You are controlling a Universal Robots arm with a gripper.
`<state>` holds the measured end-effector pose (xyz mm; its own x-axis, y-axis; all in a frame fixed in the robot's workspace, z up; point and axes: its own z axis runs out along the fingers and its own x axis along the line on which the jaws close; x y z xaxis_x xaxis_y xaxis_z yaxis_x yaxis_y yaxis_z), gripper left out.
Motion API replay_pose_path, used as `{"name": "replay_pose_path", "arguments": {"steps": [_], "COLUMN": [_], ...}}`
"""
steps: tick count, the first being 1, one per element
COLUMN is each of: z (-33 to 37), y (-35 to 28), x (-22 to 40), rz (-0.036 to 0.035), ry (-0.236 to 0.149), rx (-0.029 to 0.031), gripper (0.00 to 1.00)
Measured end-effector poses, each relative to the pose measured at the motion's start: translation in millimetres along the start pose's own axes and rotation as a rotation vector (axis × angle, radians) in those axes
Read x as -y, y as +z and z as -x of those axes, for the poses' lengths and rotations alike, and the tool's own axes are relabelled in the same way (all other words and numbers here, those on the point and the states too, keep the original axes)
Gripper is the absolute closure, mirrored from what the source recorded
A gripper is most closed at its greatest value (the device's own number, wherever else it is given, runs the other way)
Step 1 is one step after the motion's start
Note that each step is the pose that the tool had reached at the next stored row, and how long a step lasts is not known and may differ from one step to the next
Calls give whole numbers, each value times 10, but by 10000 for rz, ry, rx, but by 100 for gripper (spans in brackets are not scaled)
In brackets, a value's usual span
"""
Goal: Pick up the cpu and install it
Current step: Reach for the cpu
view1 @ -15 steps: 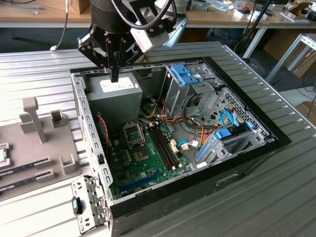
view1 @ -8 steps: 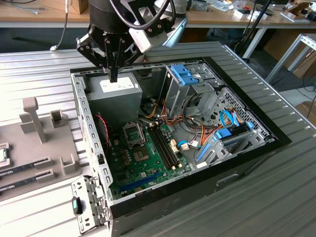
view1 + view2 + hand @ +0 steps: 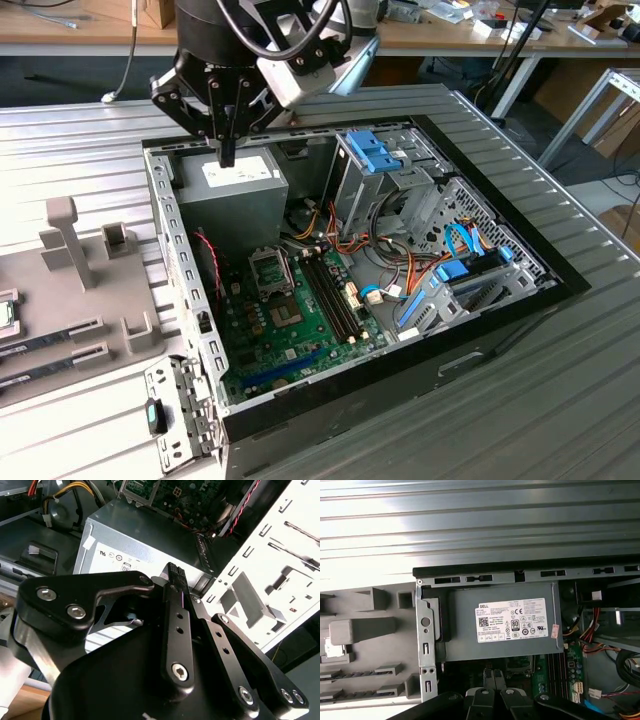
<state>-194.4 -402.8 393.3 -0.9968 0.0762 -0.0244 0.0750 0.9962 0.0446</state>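
The cpu (image 3: 5, 314) lies at the exterior view's far left edge, in a pocket of the grey fixture tray (image 3: 90, 290), cut off by the frame. My gripper (image 3: 228, 155) hangs over the open computer case, just above the grey power supply (image 3: 235, 190), well to the right of the cpu. Its black fingers (image 3: 175, 575) are pressed together with nothing between them, as both wrist views show. The silver square socket frame (image 3: 270, 270) sits on the green motherboard (image 3: 290, 330), below the gripper in the exterior view.
The tray carries upright grey posts (image 3: 65, 235) and long memory sticks (image 3: 50, 335). Inside the case are memory slots (image 3: 330, 290), bundled cables (image 3: 400, 270) and blue drive brackets (image 3: 375, 150). The case's metal side wall (image 3: 180, 290) separates the tray from the motherboard.
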Motion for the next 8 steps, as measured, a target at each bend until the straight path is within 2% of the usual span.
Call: {"name": "replay_pose_path", "arguments": {"steps": [8], "z": [-47], "y": [-1], "x": [4], "rz": [0], "ry": [1], "rx": [0], "gripper": [89]}}
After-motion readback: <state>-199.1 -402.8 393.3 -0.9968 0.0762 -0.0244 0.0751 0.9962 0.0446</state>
